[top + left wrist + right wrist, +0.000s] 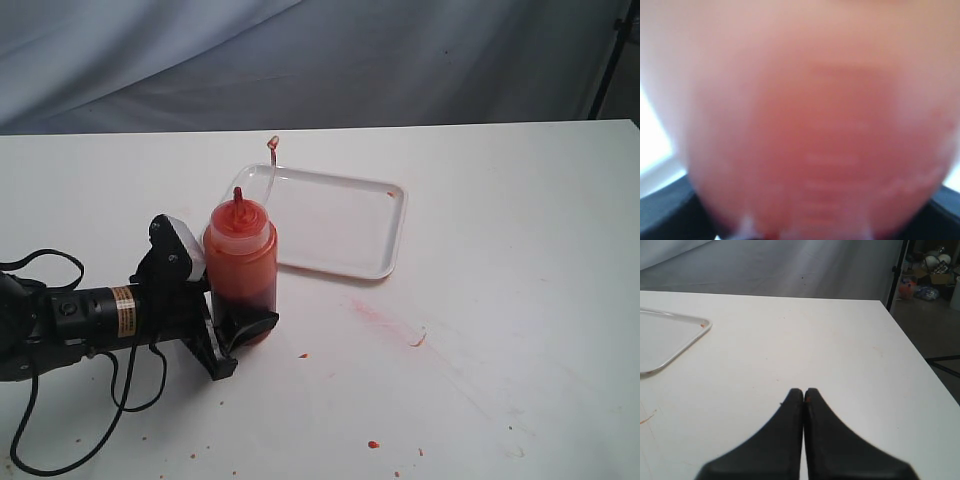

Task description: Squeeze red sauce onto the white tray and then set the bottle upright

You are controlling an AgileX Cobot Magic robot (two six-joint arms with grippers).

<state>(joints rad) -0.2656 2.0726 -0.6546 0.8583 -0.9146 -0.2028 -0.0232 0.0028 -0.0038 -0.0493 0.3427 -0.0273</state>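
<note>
The bottle point(240, 262) stands upright on the table just in front of the white tray point(335, 222). Its dark-red sauce point(243, 292) fills the lower part, and the tethered cap point(272, 143) sticks up on its strap. My left gripper point(245, 303) comes in low from the left, shut on the bottle's lower half with one finger point(248, 326) in front. In the left wrist view the blurred bottle point(810, 130) fills the frame. My right gripper point(804, 391) is shut and empty above bare table, with the tray's corner point(670, 342) off to one side.
A pinkish smear point(378, 313) and dried red specks point(372, 444) mark the table in front of the tray. The left arm's cable point(60, 440) loops near the front edge. The table's right edge point(912, 347) drops to the floor beside a dark stand.
</note>
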